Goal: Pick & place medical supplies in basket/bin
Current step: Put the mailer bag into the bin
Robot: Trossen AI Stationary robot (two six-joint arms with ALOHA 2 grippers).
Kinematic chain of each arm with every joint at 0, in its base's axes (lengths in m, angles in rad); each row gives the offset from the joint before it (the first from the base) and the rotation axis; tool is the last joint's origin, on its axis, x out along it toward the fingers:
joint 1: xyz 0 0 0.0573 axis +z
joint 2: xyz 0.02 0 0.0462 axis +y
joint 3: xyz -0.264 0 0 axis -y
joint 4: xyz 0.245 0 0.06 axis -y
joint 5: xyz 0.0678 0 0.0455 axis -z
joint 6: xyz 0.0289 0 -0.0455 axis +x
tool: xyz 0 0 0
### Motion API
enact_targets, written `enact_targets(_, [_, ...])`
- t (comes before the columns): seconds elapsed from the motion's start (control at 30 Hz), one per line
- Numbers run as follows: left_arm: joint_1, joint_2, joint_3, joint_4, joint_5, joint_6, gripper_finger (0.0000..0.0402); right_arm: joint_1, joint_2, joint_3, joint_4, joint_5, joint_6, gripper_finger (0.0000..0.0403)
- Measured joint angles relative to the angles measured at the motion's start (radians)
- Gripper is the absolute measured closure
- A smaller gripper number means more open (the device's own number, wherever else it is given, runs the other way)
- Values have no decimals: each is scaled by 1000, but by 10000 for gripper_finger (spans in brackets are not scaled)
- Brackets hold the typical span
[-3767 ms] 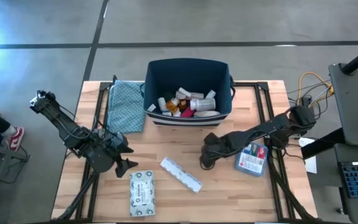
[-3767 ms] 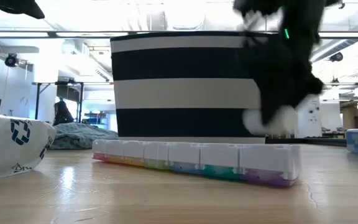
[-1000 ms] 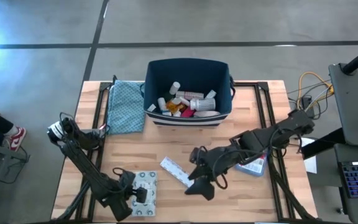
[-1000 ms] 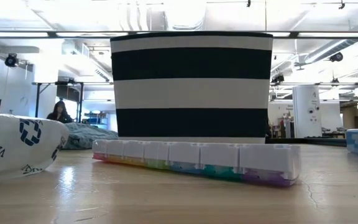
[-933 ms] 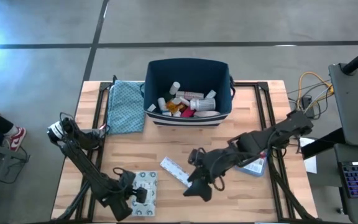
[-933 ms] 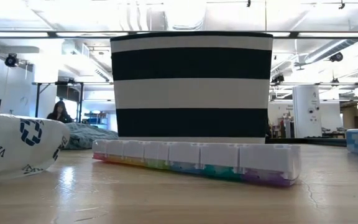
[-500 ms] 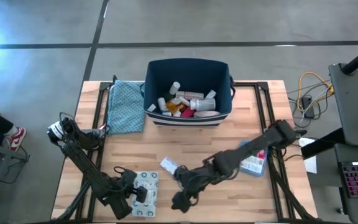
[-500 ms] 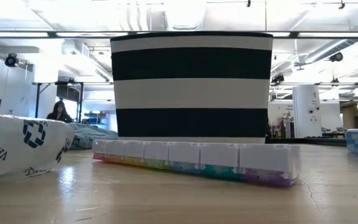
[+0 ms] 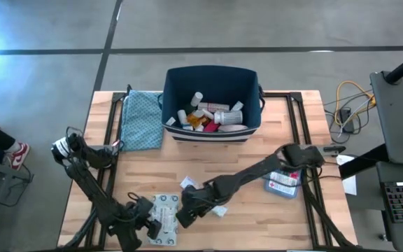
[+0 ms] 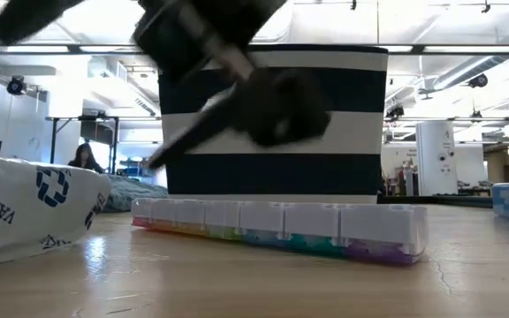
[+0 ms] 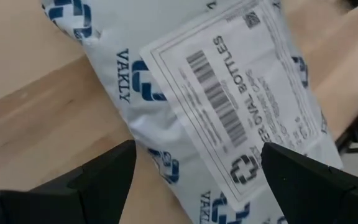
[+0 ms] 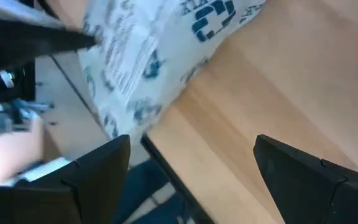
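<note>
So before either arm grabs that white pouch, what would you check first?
1. Left gripper open at the pouch: ok.
2. Right gripper open beside the pouch: ok.
3. Pouch gripped: not ok, fingers spread in both wrist views.
4. Arms clear of each other: not ok, both crowd the pouch.
5. Bin has room: ok, floor partly covered.
6. Pill organiser out of the way: not ok, partly under the right arm.

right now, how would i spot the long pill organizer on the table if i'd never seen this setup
Start at the navy striped bin at the table's back edge and come toward the front, onto the bare wood. The pill organizer lies there, partly under the right arm. Unlike the soft white printed pouch beside it, it is a rigid white row of lidded compartments with rainbow-tinted bases.
</note>
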Motion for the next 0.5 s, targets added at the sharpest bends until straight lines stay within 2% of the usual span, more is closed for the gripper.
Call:
enact_targets(0.27, [-40, 0, 0, 45, -59, 2, 78, -22, 113, 2, 249, 20, 160, 74])
enact_targets(0.5, [-41, 8, -12, 43, -70, 50, 78, -52, 121, 4, 261, 150, 182, 74])
